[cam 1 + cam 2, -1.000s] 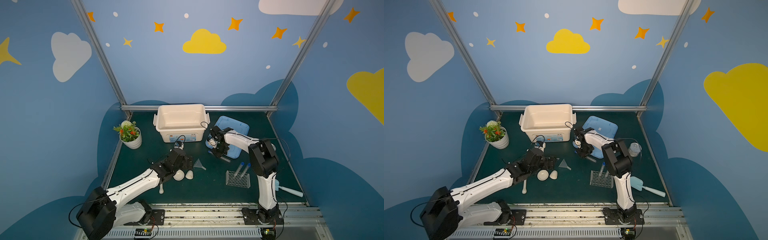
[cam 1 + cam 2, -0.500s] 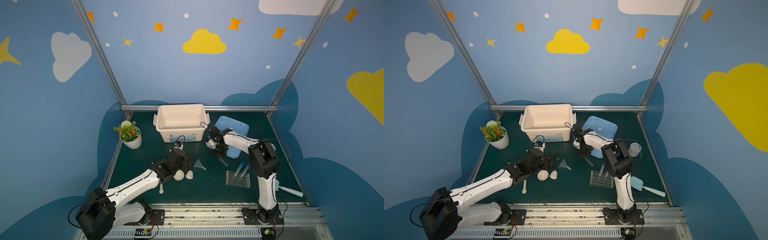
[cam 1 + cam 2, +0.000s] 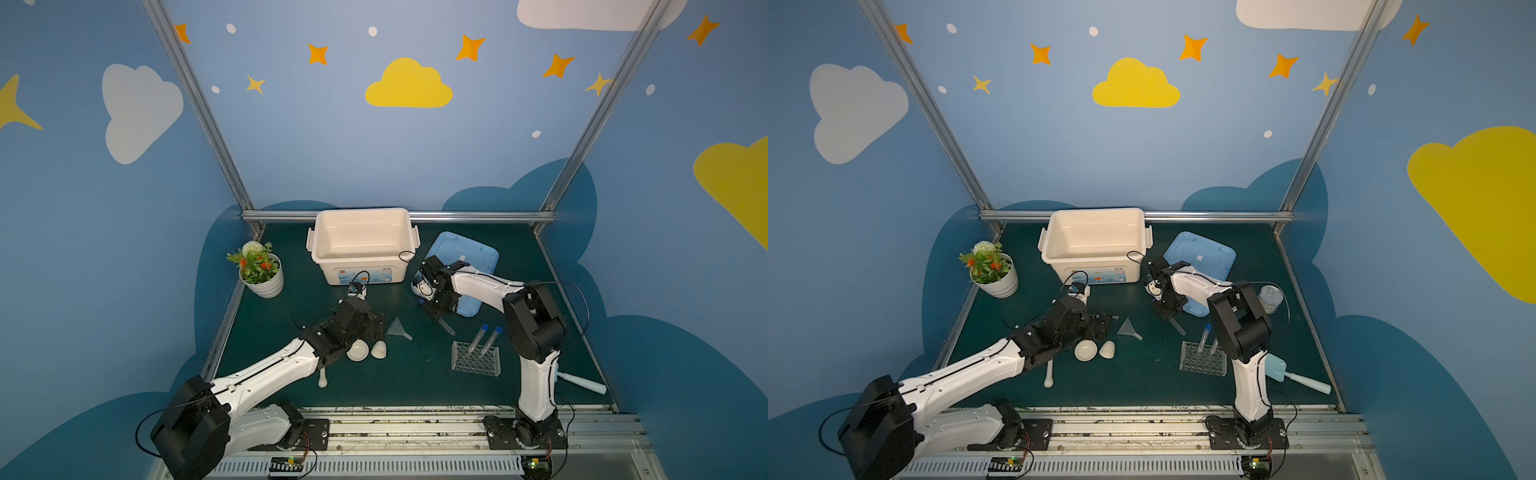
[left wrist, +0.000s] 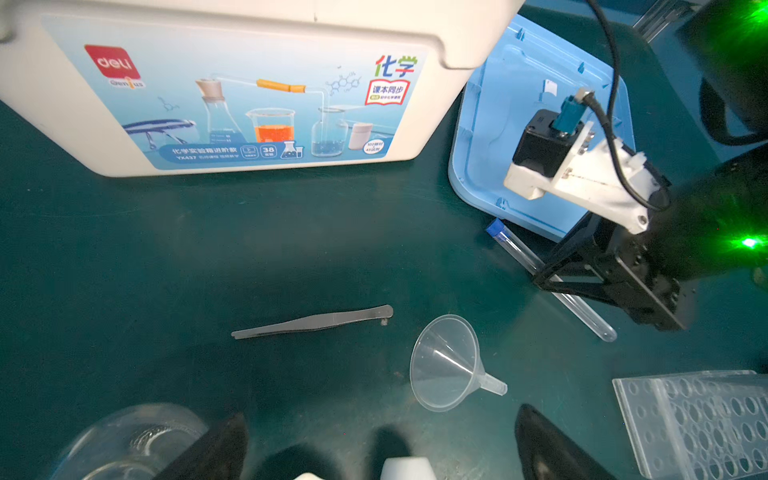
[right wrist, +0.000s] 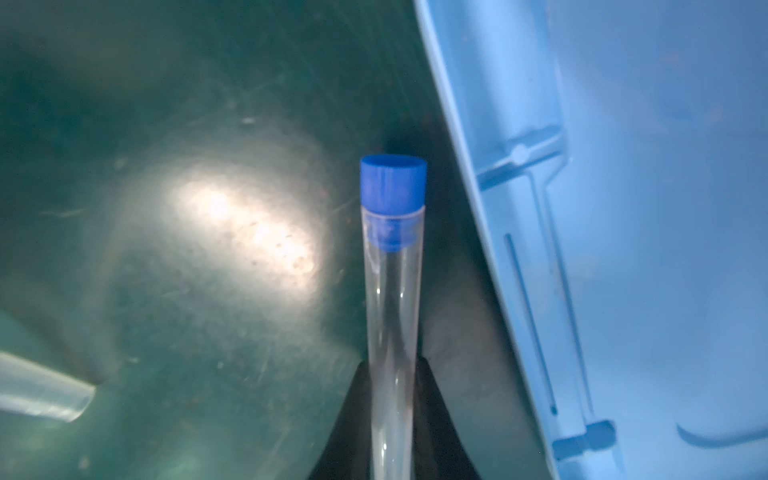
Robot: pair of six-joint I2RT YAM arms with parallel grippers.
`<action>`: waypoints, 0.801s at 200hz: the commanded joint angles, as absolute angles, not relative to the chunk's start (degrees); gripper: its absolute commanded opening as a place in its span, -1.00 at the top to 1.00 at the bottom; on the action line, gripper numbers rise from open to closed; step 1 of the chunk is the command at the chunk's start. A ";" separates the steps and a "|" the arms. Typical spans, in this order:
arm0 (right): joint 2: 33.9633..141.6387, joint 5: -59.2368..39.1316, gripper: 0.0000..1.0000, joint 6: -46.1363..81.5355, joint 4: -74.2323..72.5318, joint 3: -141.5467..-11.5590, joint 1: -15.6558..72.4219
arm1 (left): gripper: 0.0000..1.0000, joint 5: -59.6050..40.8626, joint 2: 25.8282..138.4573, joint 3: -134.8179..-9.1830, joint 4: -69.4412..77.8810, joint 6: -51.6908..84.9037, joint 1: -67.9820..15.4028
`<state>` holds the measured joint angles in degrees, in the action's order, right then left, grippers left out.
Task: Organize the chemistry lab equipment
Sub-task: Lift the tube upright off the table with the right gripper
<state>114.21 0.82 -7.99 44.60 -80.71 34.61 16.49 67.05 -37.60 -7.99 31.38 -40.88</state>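
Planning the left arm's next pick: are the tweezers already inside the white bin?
No, the tweezers lie flat on the green mat, outside the white bin.

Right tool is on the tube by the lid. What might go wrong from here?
The right tool pinches the test tube on its smooth clear wall; it may slip or pivot when lifted. Its blue cap lies close beside the edge of the blue lid and could catch there. Two tubes already lean in the rack; adding another might knock them.
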 commanded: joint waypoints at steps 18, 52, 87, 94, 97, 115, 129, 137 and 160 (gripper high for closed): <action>106.54 -3.68 0.73 -7.04 41.78 -78.20 34.26 | -0.99 15.51 66.40 -38.80 -6.53 31.89 -40.68; 102.43 -5.58 0.74 -5.52 41.43 -77.70 34.15 | -0.99 13.55 67.05 -39.63 -4.98 32.38 -40.62; 96.64 -8.34 0.76 -2.69 37.81 -75.38 34.02 | -0.99 10.76 68.48 -40.34 -1.48 33.56 -40.61; 95.34 -9.13 0.75 -2.07 36.83 -74.93 34.02 | -0.99 10.19 68.85 -40.72 -0.99 33.74 -40.63; 94.77 -9.42 0.75 -1.73 36.45 -74.68 34.06 | -0.99 9.91 69.01 -40.81 -0.78 33.85 -40.61; 92.03 -10.75 0.74 0.56 34.05 -73.67 33.93 | -0.99 7.62 69.86 -41.73 0.00 34.23 -40.59; 90.38 -11.81 0.74 2.86 32.12 -73.05 33.80 | -0.99 5.11 70.27 -42.18 1.23 33.78 -40.60; 89.58 -12.07 0.74 4.52 31.21 -72.95 33.69 | -0.99 3.07 70.48 -42.10 2.72 32.87 -40.59; 88.24 -14.83 0.73 9.74 28.63 -73.19 33.61 | -0.99 0.17 71.86 -42.18 5.66 32.98 -40.72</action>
<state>90.30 -10.98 3.05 33.12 -73.58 33.85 5.26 70.46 -40.82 1.43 33.41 -40.88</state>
